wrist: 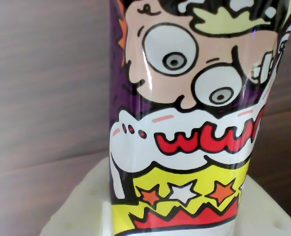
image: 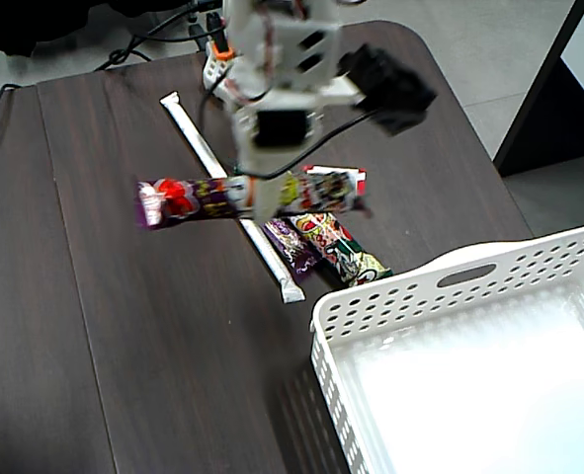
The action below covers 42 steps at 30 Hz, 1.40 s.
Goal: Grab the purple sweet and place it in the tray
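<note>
Purple sweet (image: 198, 200) tight between the fingers (image: 263, 204), crosswise, above the table (image: 74, 296).

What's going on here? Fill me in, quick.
The arm's hand is shut on the long purple sweet, gripping it near the middle and apparently holding it above the dark table. The white tray, lower right in the fixed view, looks empty. A white stick and three smaller packets lie on the table.
</note>
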Each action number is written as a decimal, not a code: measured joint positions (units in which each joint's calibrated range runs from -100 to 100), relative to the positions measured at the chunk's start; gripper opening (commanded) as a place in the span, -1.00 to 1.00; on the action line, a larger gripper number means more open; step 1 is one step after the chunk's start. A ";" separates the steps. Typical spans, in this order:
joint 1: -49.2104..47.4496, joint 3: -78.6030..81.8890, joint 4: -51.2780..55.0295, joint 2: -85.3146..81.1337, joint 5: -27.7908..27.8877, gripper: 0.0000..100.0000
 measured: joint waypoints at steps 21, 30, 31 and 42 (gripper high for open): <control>-22.34 0.00 -16.81 -3.00 -8.54 -0.91; -25.04 0.00 -26.71 -1.67 -8.54 -0.91; -25.34 0.00 -26.96 -1.67 -8.54 -0.91; -26.91 0.00 -36.26 2.25 -10.38 -0.91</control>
